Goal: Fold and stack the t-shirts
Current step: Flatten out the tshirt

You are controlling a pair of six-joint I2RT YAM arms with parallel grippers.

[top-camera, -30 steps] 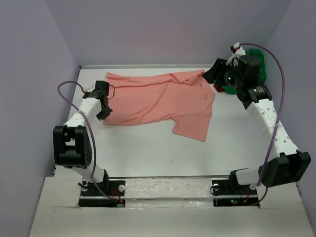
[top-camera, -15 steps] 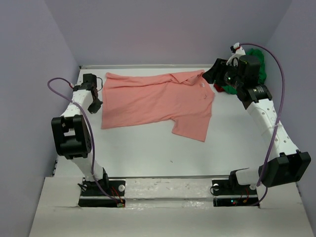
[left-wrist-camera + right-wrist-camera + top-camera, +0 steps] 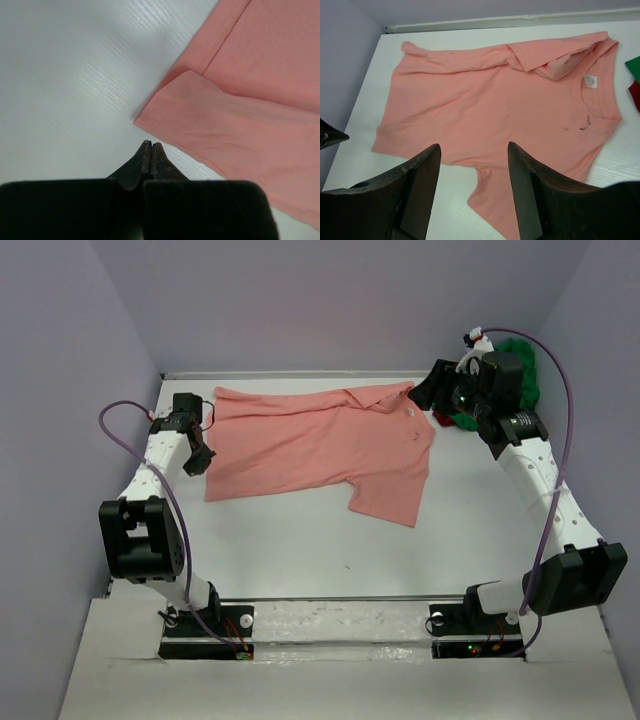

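Plainly, the only label in sight is a small white tag [image 3: 590, 80] sewn inside the neckband of the salmon pink t-shirt [image 3: 490, 110], its print too small to read. Just below the neckband a short dark mark [image 3: 582, 124] sits on the chest, and it cannot be read either. The shirt is soft matte knit with a ribbed collar and stitched hems, spread mostly flat on the white table [image 3: 300, 540], whose surface shows a fine lined grain. A sleeve by the collar is folded onto the body in loose creases, and one hem corner is doubled over. The left gripper [image 3: 151, 150], black and tapered, has its fingers pressed together on nothing, tips just off that doubled corner, over bare table. The right gripper [image 3: 474, 147] hangs above the shirt's collar side, its broad dark fingers apart and empty. The bright green t-shirt [image 3: 520, 365] lies bunched beyond the pink shirt's collar end, with a dark red thing [image 3: 635, 95] beside it.
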